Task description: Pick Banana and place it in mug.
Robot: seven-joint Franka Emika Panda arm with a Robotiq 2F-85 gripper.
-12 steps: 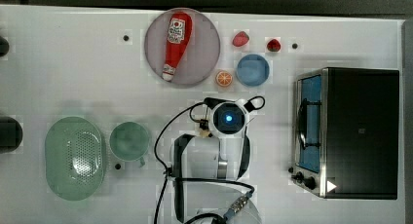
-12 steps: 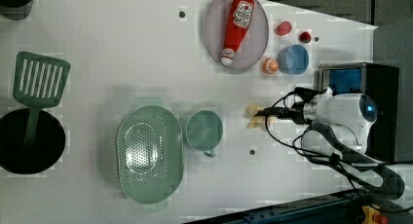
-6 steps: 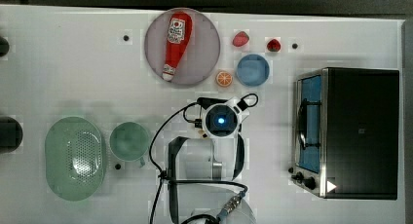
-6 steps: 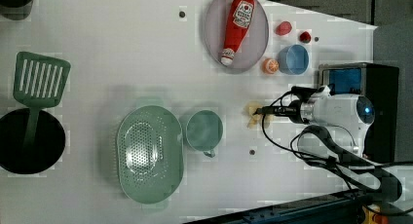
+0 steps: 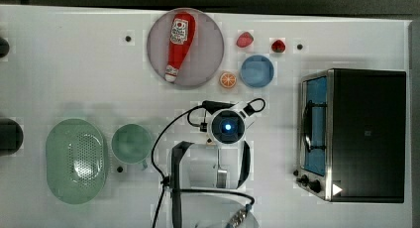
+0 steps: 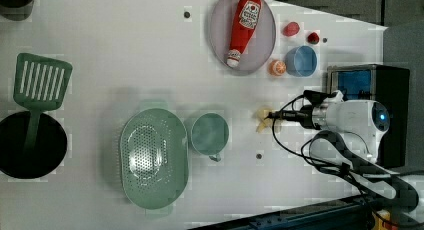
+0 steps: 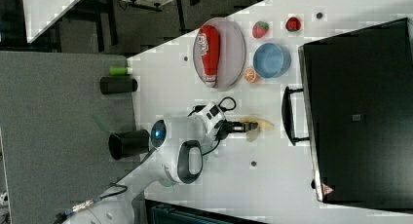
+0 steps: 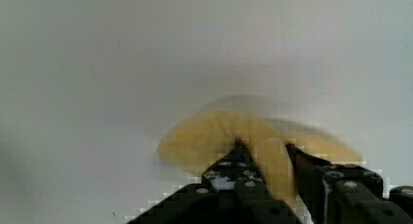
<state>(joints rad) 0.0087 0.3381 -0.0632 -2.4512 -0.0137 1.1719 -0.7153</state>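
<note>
A: Yellow between black fingers [image 8: 243,165]: the gripper [image 8: 265,160] has the banana [image 8: 219,136] straddled across its middle, a finger pressed on each side, pinching it. It lies on the white table [image 6: 125,65], between the mug [image 6: 210,134] and the toaster oven [image 6: 367,82] in the left view.

B: Is it off the table?

A: I can't tell. In the right view the banana [image 7: 257,124] pokes out just past the gripper [image 7: 246,127] and looks low on the surface.

B: What might spoil it?

A: The fruit is curved and smooth, so a narrow grip at the bend could let it swivel or slip out during the carry. The mug's mouth is also small, with the perforated basket [image 6: 154,157] touching its side. A banana hanging crosswise could catch the rim and tip out, or land in the basket.
</note>
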